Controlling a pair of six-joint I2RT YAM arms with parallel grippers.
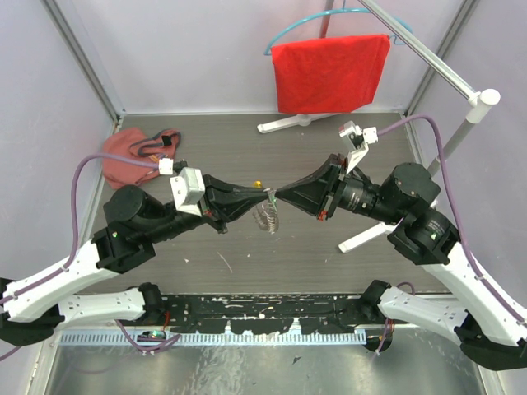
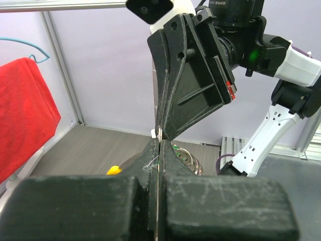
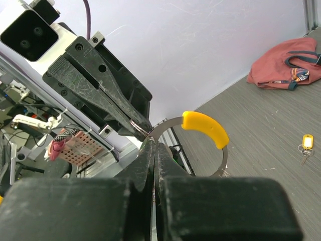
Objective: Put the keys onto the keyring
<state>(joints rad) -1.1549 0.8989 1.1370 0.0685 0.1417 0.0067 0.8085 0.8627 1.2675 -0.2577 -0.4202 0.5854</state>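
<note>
Silvery-grey wire forms the one keyring (image 1: 265,216), which hangs at the centre of the top view, just under the spot where the two black grippers meet tip to tip. Its coils trail from the tips toward the bottom of the frame. In the right wrist view the loop stands as an open arc right of centre, with its single yellow segment (image 3: 204,125) at the arc's upper right. The left gripper (image 1: 260,198) reaches in from the left with its jaws closed, pinching the wire at the loop's left end. The right gripper (image 1: 282,196) reaches in from the right with its jaws pressed together against that same stretch of wire. Whether it actually nips the wire is hidden behind its own fingers. One key can be counted: a tiny silver key (image 1: 258,183) with a yellow tag lying on the grey table (image 1: 247,148) just above the gripper tips. It is too small for its direction to be read. One crumpled red pouch (image 1: 128,156) with cords lies at the upper left. One red cloth (image 1: 329,70) hangs on a hanger at the top.
</note>
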